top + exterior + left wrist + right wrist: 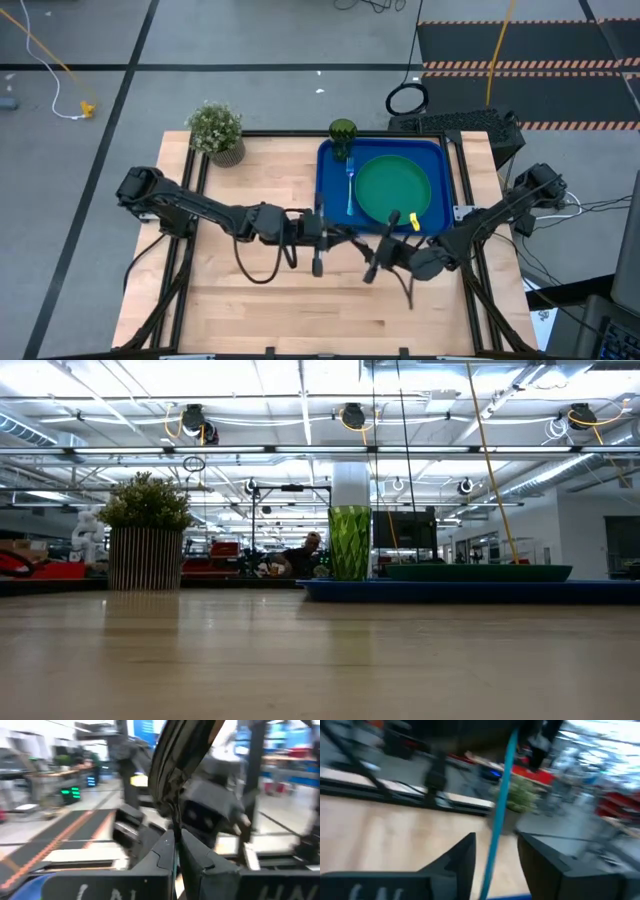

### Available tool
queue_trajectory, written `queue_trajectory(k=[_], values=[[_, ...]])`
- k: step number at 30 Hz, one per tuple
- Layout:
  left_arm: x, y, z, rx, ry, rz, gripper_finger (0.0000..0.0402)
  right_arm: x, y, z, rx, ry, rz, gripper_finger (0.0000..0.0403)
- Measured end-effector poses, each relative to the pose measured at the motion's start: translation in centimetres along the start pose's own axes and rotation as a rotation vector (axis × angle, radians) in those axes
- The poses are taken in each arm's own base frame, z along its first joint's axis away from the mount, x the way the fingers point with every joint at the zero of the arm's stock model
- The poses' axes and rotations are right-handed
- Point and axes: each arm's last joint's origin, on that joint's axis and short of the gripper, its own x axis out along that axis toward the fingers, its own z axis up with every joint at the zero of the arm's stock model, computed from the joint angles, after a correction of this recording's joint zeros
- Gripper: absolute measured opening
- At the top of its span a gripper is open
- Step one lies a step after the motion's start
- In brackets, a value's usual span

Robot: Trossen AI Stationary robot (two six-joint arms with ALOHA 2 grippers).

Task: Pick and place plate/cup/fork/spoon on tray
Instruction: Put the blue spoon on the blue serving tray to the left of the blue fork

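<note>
The blue tray point(440, 215) holds the green plate point(392, 190) and the fork point(350, 185). The cup point(342, 135) stands at the tray's far left corner and also shows in the low view point(349, 542). My left gripper point(345, 237) is shut on the spoon's light-blue handle point(501, 795), above the table near the tray's near left corner. My right gripper point(368, 252) faces it, open. Its fingers point(467, 852) stand on either side of the handle without touching it. The spoon's bowl shows above my left fingers. My left gripper pinches the spoon's light-blue handle between its two fingers; only a thin sliver of it point(175, 865) shows in the gap. The spoon is lifted clear of the table. The fingers hold the handle at its bowl end.
A potted plant point(216, 132) stands at the table's far left. Bare wooden table point(280, 300) lies near and left of the arms. A person shows far off in the room point(300, 560).
</note>
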Motion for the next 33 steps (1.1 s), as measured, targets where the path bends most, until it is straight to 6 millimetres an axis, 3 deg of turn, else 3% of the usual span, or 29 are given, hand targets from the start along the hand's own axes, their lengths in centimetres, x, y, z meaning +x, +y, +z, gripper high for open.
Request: queue_trajectory(k=[6, 11, 18, 23, 28, 33], values=[[0.1, -0.3, -0.3, -0.020, 0.008, -0.212, 0.0006, -1.0, 0.0, 0.9, 0.121, -0.053, 0.315, 0.0168], [0.0, -0.9, -0.5, -0.008, 0.010, -0.378, 0.0004, -1.3, 0.3, 0.9, 0.176, -0.047, 0.611, 0.0170], [-0.5, -2.3, -0.4, 0.121, -0.056, -0.654, 0.0004, -1.1, 0.4, 0.9, 0.259, -0.035, 0.876, 0.0168], [-0.7, -2.4, -0.4, 0.186, -0.100, -0.775, 0.0008, -0.8, 0.4, 0.8, 0.317, -0.057, 0.935, 0.0168], [-0.7, -2.0, -0.4, 0.242, -0.131, -0.819, 0.0004, 0.0, 0.2, -0.6, 0.416, -0.126, 0.951, 0.0168], [-0.7, -1.6, -0.8, 0.284, -0.115, -0.817, 0.0006, 1.6, -0.2, -2.5, 0.488, -0.080, 0.967, 0.0174]])
